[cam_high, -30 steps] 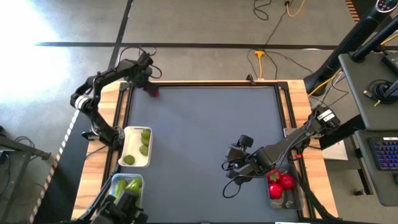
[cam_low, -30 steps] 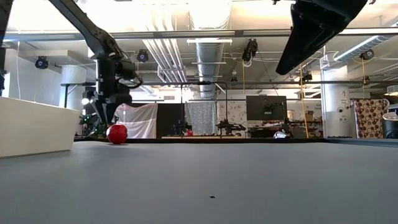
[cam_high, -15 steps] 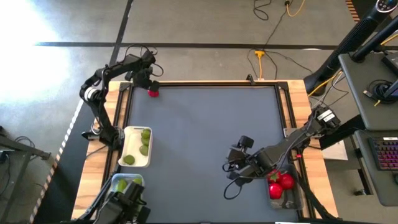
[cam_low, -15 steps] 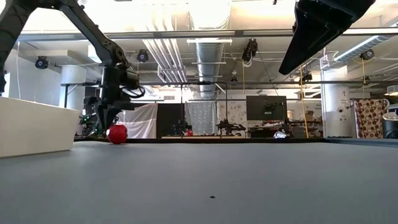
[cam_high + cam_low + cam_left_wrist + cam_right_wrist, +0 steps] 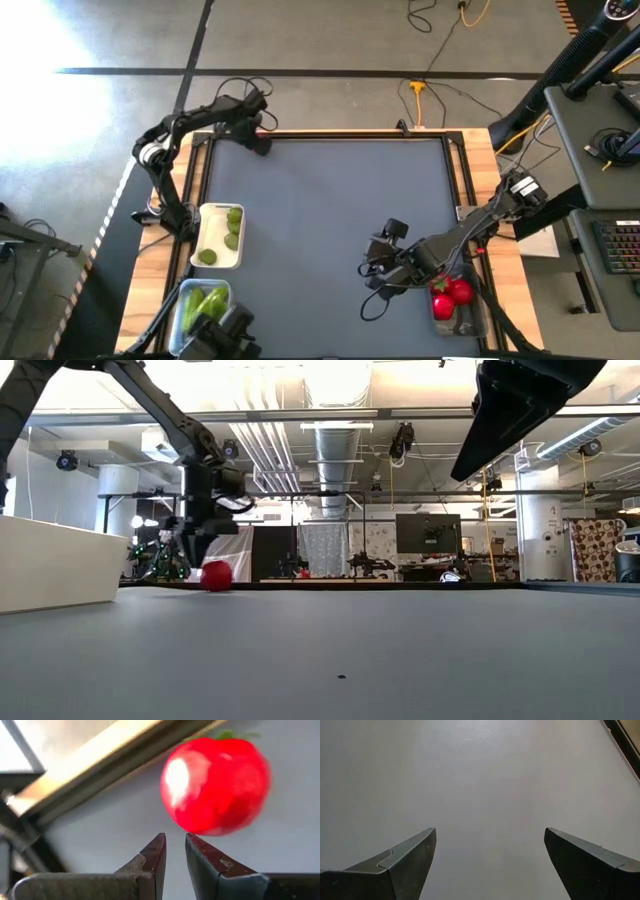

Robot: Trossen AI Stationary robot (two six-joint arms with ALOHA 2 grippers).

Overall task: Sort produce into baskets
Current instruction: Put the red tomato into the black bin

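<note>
Round red tomato (image 5: 215,785), green stem end toward table edge, no long axis

A round glossy red toy fruit (image 5: 215,785) with a bit of green stem on top is sitting loose on the grey mat at the table's far left corner, close to the edge rail (image 5: 216,575).

A shallow white rectangular tray (image 5: 203,236) is lying at the left edge, holding four small round green lime-like pieces (image 5: 233,215).

Just nearer, a clear plastic rectangular tub (image 5: 187,297) is carrying long green cucumber-like pieces (image 5: 197,303).

At the near right corner, another clear plastic tub (image 5: 462,320) is holding three glossy red round pieces (image 5: 450,293) clustered together.
</note>
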